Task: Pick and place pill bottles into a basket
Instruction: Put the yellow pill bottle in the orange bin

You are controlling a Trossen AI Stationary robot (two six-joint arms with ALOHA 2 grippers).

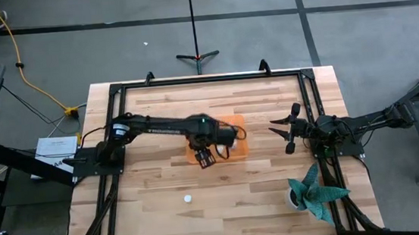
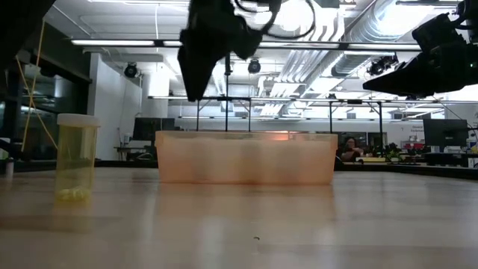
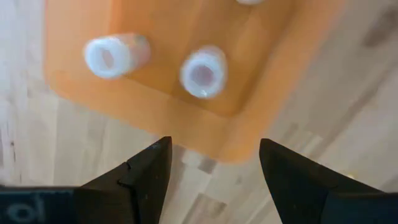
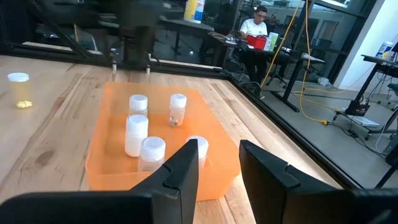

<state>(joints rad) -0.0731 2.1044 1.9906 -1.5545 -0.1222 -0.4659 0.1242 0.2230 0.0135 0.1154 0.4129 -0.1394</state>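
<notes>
The orange basket (image 1: 229, 123) sits mid-table and holds several white-capped pill bottles (image 4: 136, 133), all upright. Three of them show in the left wrist view (image 3: 203, 71), one only partly. My left gripper (image 1: 203, 160) is open and empty, pointing down above the basket's near left corner (image 3: 230, 140). One more pill bottle (image 1: 188, 198), yellowish with a pale cap, stands on its base on the table nearer the front edge; it also shows in the low view (image 2: 76, 158). My right gripper (image 1: 283, 131) is open and empty, held above the table to the right of the basket, pointing at it (image 4: 219, 155).
A teal leafy plant (image 1: 316, 192) in a small pot stands at the table's near right. A black frame (image 1: 206, 78) runs round the table's edges. Bare wood lies between the basket and the lone bottle. A person (image 4: 254, 28) sits at a desk beyond the table.
</notes>
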